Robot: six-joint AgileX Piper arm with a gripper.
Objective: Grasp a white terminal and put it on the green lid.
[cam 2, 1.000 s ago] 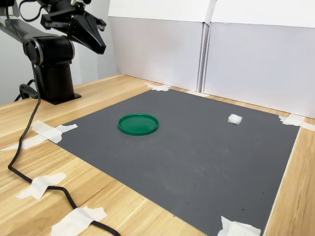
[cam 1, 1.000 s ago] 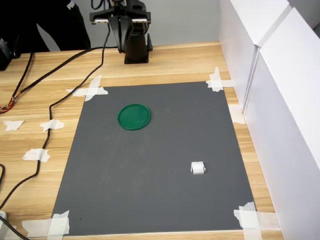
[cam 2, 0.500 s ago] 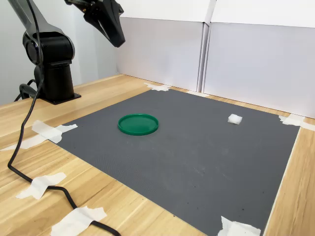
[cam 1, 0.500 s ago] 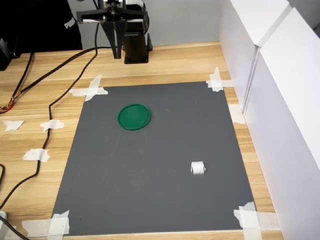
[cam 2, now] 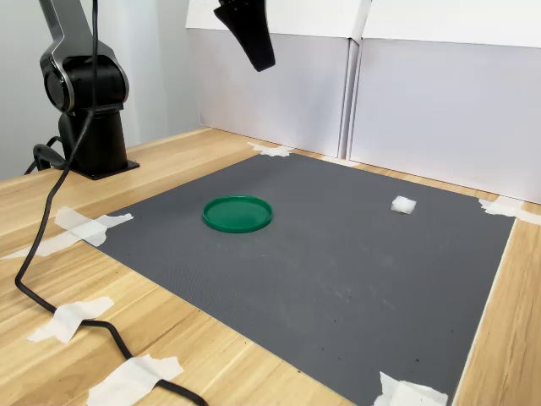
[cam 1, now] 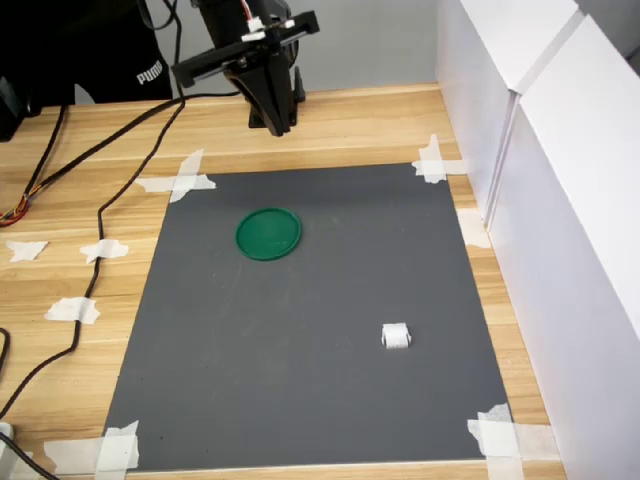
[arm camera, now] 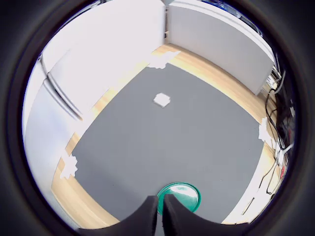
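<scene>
Wooden bench [cam 1: 350,125] carries a dark grey mat [cam 1: 320,330], taped down at its corners. White panels [cam 2: 439,110] wall off the bench along the first exterior view's right. My arm's black base [cam 2: 89,101] stands on the bench beyond the mat's far edge in the first exterior view. My jaws [cam 2: 260,61] hang high above the mat, pressed together, nothing between them. Green lid [cam 1: 268,233] lies flat on the mat, toward the arm's end of it. White terminal [cam 1: 396,337] sits on the mat well apart from the lid, toward the first exterior view's lower right.
</scene>
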